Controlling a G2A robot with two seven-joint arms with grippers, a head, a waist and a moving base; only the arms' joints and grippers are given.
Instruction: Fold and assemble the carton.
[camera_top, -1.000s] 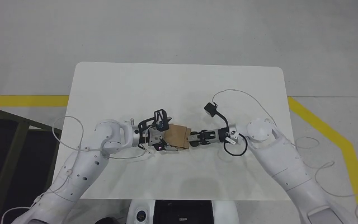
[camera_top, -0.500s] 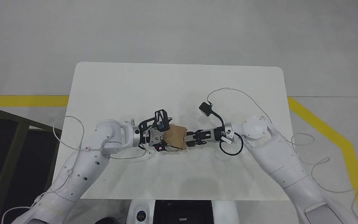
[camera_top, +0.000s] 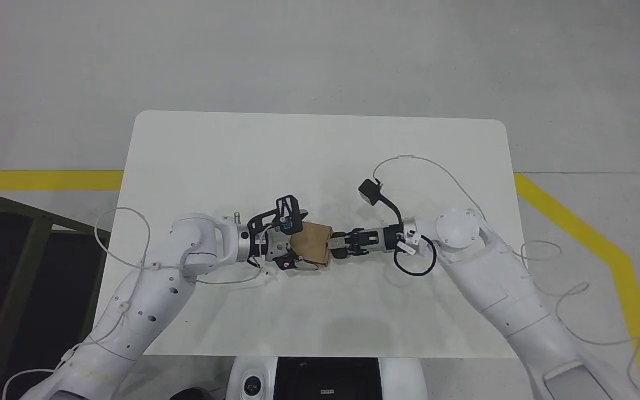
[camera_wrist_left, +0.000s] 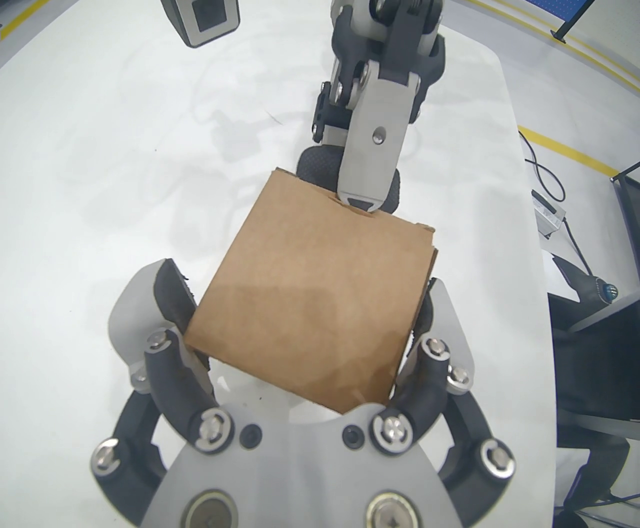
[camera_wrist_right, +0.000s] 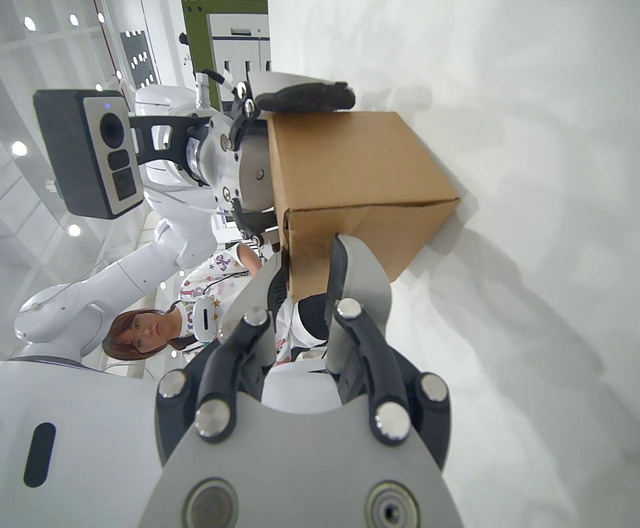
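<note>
The left gripper's (camera_wrist_left: 300, 280) two black-padded fingers (camera_wrist_left: 172, 295) stand wide open around the plain brown cardboard carton (camera_top: 315, 243). On the carton's far end, the right gripper (camera_wrist_right: 311, 252) presses its part-open fingers against the wall. The closed, box-shaped carton sits between both wrists, near the front middle of the white rounded table (camera_top: 200, 160), with one face against the tabletop.
</note>
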